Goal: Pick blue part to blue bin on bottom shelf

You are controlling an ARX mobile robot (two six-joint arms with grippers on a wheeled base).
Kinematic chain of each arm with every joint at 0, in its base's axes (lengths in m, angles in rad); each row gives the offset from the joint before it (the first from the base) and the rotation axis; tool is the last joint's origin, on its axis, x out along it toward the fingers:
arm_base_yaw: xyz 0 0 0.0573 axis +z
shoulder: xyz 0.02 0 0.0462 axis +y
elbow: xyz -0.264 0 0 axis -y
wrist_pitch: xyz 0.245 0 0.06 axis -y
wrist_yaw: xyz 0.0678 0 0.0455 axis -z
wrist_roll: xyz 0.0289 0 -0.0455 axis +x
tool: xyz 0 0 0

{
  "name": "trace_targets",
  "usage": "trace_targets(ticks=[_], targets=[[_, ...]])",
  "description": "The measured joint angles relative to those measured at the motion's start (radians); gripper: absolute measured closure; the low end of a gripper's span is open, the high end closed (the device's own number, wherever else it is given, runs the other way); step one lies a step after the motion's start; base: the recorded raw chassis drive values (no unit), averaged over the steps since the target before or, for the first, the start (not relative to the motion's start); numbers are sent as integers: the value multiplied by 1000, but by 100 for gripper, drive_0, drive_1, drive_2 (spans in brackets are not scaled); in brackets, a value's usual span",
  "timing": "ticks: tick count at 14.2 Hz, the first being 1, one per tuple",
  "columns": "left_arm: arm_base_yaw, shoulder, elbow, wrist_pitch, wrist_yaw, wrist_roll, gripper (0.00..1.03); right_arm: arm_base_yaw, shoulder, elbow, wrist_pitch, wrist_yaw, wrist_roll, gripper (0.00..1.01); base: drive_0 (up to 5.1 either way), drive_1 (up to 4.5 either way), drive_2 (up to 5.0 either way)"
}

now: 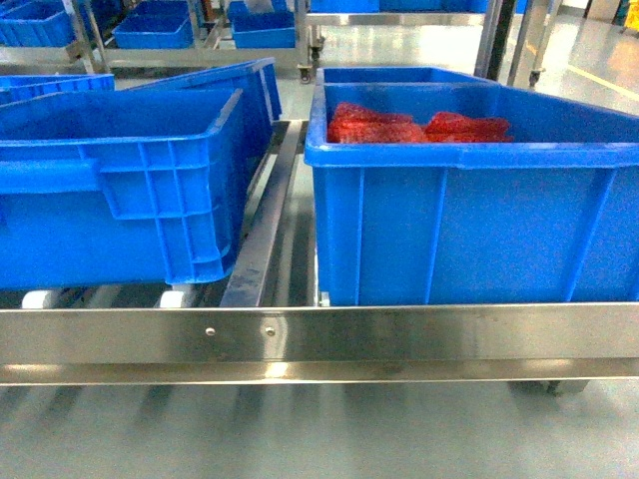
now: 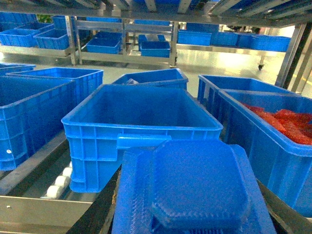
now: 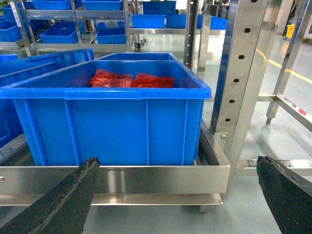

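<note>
Left claw's own fingers show on both sides of the blue part, gripping it; the blue part (image 2: 195,187) fills the near foreground beneath its camera, just before the empty blue bin (image 2: 139,131) on the bottom shelf (image 1: 319,334). Right claw (image 3: 178,195) hangs spread wide before the bin of red parts (image 3: 131,80).

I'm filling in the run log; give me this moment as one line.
blue part close under left wrist camera, gripped in left fingers | empty blue bin ahead on bottom shelf | right gripper open, empty
</note>
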Motion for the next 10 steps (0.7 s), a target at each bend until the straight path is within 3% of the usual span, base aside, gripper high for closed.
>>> trace_targets(ticks=[2, 10], targets=[[0, 0, 0, 0, 0, 0, 59, 0, 0, 0, 0, 0, 0, 3, 0, 0, 0], [0, 0, 0, 0, 0, 0, 59, 0, 0, 0, 2, 0, 0, 3, -3, 419, -426]])
